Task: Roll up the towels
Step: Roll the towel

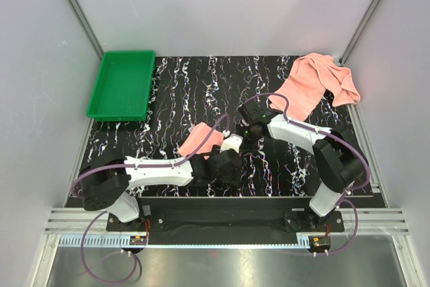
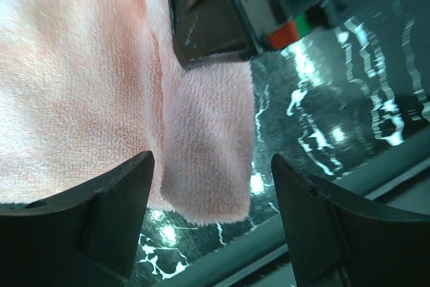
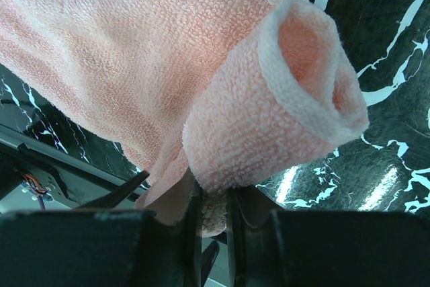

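Left tool (image 2: 211,196) open over towel (image 2: 80,85); right tool (image 3: 211,210) clamped on its rolled end.

We see a table (image 1: 269,99) with a black top veined in white. A green tray (image 1: 122,85) sits at its far left corner. A crumpled towel (image 1: 316,85) lies bunched in the far right corner, close to the right edge. A half-rolled towel (image 1: 200,140) rests near the middle, closer to the near edge.
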You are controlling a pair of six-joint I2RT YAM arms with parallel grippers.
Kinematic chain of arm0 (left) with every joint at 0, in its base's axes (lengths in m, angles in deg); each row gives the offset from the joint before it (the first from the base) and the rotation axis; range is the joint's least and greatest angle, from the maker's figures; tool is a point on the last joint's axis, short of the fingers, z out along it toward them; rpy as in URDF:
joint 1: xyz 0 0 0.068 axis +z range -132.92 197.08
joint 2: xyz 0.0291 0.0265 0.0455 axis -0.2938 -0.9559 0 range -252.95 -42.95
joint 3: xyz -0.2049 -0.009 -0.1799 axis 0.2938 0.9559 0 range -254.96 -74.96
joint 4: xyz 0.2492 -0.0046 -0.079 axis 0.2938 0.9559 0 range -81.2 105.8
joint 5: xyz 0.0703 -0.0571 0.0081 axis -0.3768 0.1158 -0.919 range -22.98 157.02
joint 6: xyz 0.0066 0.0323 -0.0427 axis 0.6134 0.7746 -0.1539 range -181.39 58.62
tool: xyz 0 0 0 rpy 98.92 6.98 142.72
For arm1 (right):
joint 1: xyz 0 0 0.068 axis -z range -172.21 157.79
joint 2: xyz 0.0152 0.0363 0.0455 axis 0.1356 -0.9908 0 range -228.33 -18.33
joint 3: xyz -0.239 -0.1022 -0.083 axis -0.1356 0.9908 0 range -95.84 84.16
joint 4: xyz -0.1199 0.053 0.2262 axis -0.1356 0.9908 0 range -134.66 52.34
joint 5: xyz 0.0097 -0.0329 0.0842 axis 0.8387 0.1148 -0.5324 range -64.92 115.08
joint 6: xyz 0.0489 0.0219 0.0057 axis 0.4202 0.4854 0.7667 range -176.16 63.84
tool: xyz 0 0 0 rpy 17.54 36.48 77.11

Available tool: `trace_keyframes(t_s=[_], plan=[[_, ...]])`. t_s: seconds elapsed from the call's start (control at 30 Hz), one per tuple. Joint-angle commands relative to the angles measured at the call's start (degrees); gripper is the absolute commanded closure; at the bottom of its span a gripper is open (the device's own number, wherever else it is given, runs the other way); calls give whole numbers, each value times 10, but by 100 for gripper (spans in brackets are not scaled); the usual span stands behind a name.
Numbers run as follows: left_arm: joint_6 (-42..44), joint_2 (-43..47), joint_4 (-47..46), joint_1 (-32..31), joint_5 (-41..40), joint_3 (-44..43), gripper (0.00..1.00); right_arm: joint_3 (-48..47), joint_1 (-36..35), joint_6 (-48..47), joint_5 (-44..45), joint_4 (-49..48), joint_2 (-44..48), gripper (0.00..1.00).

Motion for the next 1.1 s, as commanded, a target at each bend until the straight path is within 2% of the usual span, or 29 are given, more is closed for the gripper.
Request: trace_keyframes(t_s=[0.0,0.1,0.17,0.2,0.33,0.37,0.57,0.67,0.87,1.07], plan=[[32,-19,-42,-5,-19,-24,24,-24,-7,-12,-14,15,1,100],[33,-34,-46,-8,-19,-25,30,-23,-7,-11,-15,13,1,100],[33,-41,-49,-8,-21,-24,41,-21,-7,-11,-17,10,0,100],[32,-43,-50,-9,-24,-22,56,-20,-6,-10,-17,9,-1,100],[29,-41,-43,-9,-31,-21,84,-16,-7,-10,-20,5,-4,100],[22,-39,-34,-10,-33,-24,99,-17,-7,-11,-19,6,-7,99],[-45,21,6,-9,-37,4,100,-37,-6,-31,-7,19,-25,50],[-82,48,9,-7,-21,21,100,-59,-6,-39,8,30,-43,39],[-137,82,-28,21,58,70,100,-100,36,-61,4,35,-73,36],[-178,96,-48,47,94,119,100,-115,84,-72,-25,23,-99,36]])
